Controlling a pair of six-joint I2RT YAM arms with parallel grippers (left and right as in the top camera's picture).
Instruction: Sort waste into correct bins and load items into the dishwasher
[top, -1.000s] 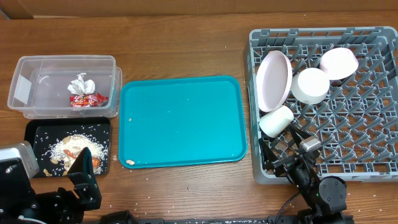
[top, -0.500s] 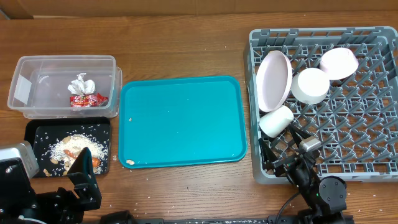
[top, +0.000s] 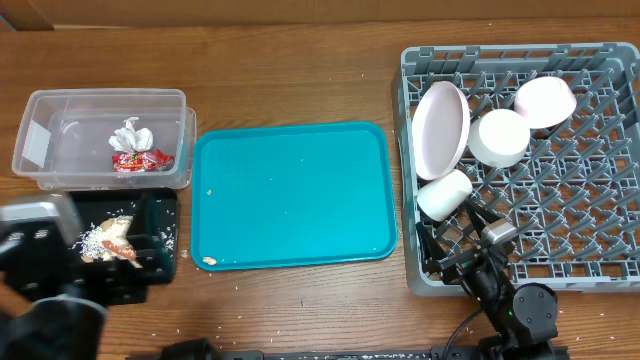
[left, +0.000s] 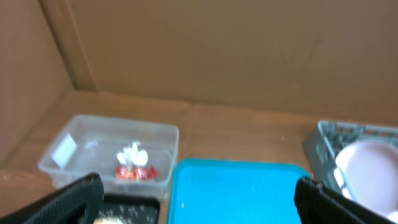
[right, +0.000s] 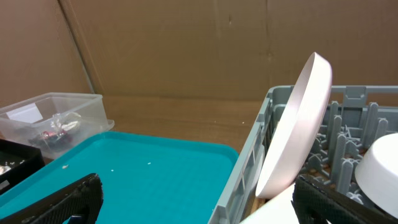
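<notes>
My left gripper is open and empty and hovers over the black tray of rice and food scraps. In the left wrist view its fingers spread wide with the teal tray beyond them. A clear bin holds a crumpled red-and-white wrapper. The grey dish rack holds a pink plate, a white bowl, a pink bowl and a white cup. My right gripper is open and empty at the rack's near left corner, just below the cup.
The teal tray lies mid-table with a few crumbs on it. Rice grains are scattered on the wood near the front edge. Brown cardboard walls stand behind the table. In the right wrist view the plate stands upright at the rack's wall.
My left arm has moved away from the front edge and now covers part of the black tray. The right arm and the dishes have not moved.
</notes>
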